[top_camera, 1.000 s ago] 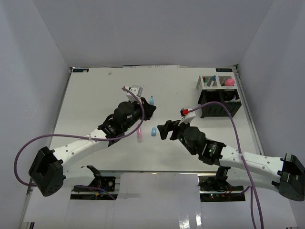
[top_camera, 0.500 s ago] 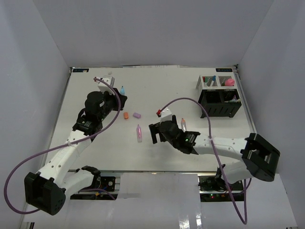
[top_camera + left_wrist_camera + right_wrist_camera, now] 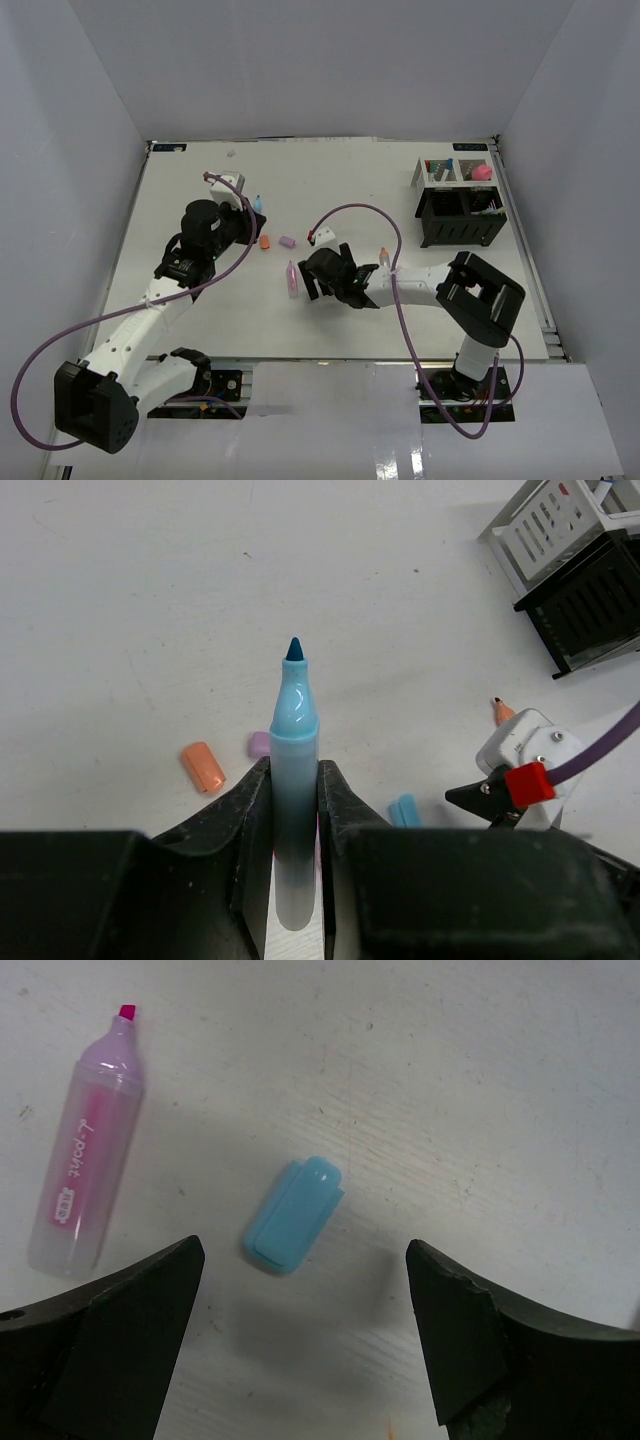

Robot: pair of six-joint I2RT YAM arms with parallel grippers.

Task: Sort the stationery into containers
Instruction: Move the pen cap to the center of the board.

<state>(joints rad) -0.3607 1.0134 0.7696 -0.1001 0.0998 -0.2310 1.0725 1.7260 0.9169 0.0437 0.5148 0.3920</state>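
Over at the far right of the surface (image 3: 350, 170), the desk organizer (image 3: 462, 228) already holds some stationery. Coloured tips and a pink round top show in its white mesh compartments (image 3: 445, 172), but they are too small to identify. Several pieces lie loose mid-surface: a pink highlighter (image 3: 88, 1185), an orange cap (image 3: 203, 766), a purple cap (image 3: 259, 744), a blue cap (image 3: 292, 1214) and an orange-tipped pen (image 3: 383, 257). I would judge the sort well begun but far from finished.

The left arm's jaws are clamped on an uncapped blue marker (image 3: 293, 720). Its barrel is pinched between them and its tip points out ahead. It appears raised off the surface, well apart from the organizer.

The right arm's jaws are spread wide above the blue cap, which lies flat between them and touches neither. The pink highlighter lies near, off to one side. The cap likely belongs on the blue marker, so capping probably comes before that marker is stowed.
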